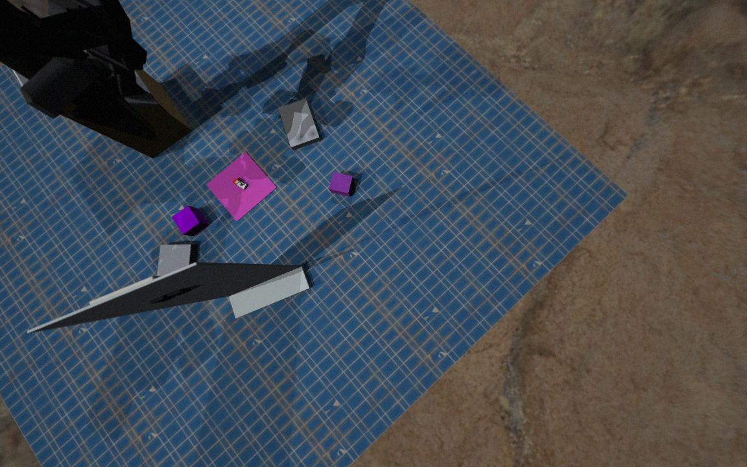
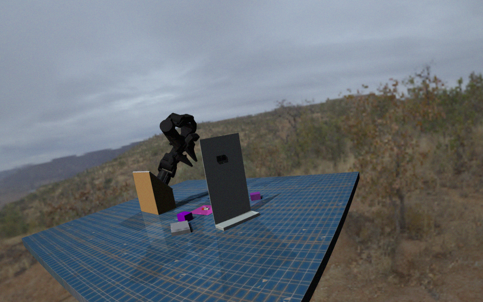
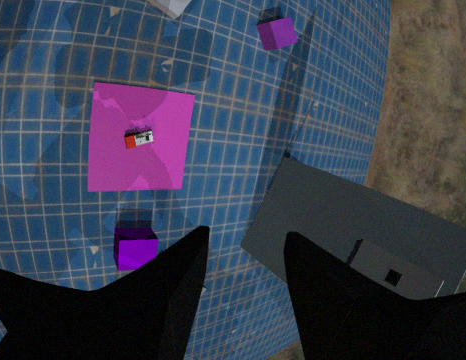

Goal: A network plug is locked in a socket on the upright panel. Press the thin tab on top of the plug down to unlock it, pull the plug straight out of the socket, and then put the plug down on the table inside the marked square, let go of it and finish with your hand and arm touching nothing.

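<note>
The plug, white with a red end, lies on the magenta marked square, near its middle. My gripper is open with nothing between the fingers. It is raised well above the table, away from the plug, and touches nothing that I can see. The upright panel stands beside the square. The socket in it shows as a small dark hole in the wrist view and is empty.
A violet block and a grey block lie between square and panel. A purple block and another grey block lie beyond the square. An orange-brown wedge stands by the arm's base.
</note>
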Controlling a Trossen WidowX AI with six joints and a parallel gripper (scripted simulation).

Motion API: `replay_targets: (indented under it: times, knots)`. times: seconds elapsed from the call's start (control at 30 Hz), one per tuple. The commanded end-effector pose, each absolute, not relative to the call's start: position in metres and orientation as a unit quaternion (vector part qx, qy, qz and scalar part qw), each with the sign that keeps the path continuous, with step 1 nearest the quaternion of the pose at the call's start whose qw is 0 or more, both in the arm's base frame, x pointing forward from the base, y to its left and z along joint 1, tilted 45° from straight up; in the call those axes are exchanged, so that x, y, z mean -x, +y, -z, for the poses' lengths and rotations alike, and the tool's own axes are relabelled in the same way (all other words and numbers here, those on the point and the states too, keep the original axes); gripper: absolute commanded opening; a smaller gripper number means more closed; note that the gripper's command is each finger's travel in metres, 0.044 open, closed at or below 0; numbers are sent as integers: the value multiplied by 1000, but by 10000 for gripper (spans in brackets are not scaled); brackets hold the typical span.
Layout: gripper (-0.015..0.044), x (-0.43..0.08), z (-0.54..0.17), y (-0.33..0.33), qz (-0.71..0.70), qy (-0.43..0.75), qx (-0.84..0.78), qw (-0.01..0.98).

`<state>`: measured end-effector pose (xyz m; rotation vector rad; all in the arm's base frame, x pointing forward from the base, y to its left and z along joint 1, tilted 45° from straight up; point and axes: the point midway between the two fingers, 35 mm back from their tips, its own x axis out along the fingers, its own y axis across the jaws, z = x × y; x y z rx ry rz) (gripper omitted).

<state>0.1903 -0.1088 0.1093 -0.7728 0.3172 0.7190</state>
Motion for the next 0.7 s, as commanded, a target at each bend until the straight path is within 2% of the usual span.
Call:
replay_targets:
  times: [0.0,0.07,0.43,0.67]
  knots:
    - [156,-187,-118,-115,-340,149,369,852]
    - [156,-186,-120,-116,-340,148,369,852]
    - [440,-186,-120,-116,-340,148,369,852]
    - [440,-186,-120,-116,-340,148,369,852]
